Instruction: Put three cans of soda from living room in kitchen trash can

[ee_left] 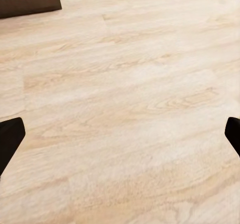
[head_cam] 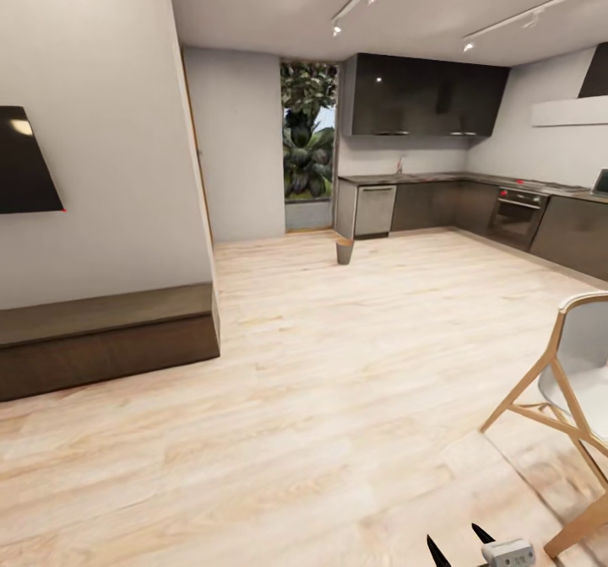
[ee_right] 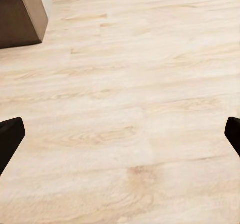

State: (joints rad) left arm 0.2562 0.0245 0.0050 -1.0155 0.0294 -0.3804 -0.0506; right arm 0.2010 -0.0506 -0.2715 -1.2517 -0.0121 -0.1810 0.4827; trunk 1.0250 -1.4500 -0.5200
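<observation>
Both grippers, left [ee_left: 120, 134] and right [ee_right: 120, 134], fingers spread wide, nothing between, pointing down.

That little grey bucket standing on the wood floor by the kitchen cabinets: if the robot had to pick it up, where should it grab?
Probably at the rim of the small grey tapered bucket, coming from above. It stands upright with its open mouth up and narrows toward the base, so one finger inside and one outside the wall should hold better than squeezing its sloping sides.

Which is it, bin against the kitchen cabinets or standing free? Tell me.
Apart. In the head view the bin stands alone on the wood floor, with bare floor showing between it and the kitchen cabinets.
</observation>
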